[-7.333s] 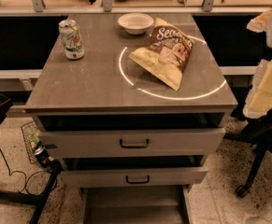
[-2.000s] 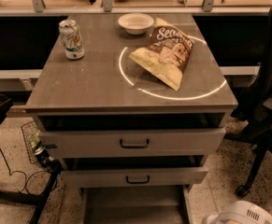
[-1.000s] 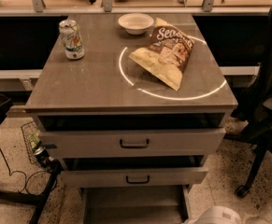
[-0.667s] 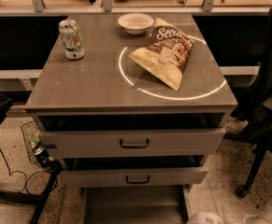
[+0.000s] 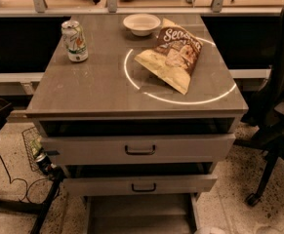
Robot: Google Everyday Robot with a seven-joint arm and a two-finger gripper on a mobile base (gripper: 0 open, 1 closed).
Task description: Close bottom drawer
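The bottom drawer (image 5: 139, 212) is pulled out toward me at the foot of the light grey cabinet. I see its open inside and side rails, while its front and handle are cut off by the lower edge. Above it sit the middle drawer (image 5: 140, 185) and the taller top drawer (image 5: 137, 149), each with a small black bar handle and each standing slightly out. My gripper is out of view below the frame. Only a pale sliver of my arm (image 5: 211, 230) shows at the bottom edge, just right of the bottom drawer.
On the cabinet top (image 5: 83, 87) are a green-and-white can (image 5: 75, 41), a white bowl (image 5: 141, 23) and a chip bag (image 5: 173, 52). A black office chair (image 5: 278, 116) stands close on the right. A wire basket and cables (image 5: 36, 155) lie on the floor at the left.
The white rounded part of my arm at the bottom right has sunk lower and moved left, almost out of the frame. The drawers and the things on the cabinet top have not moved.
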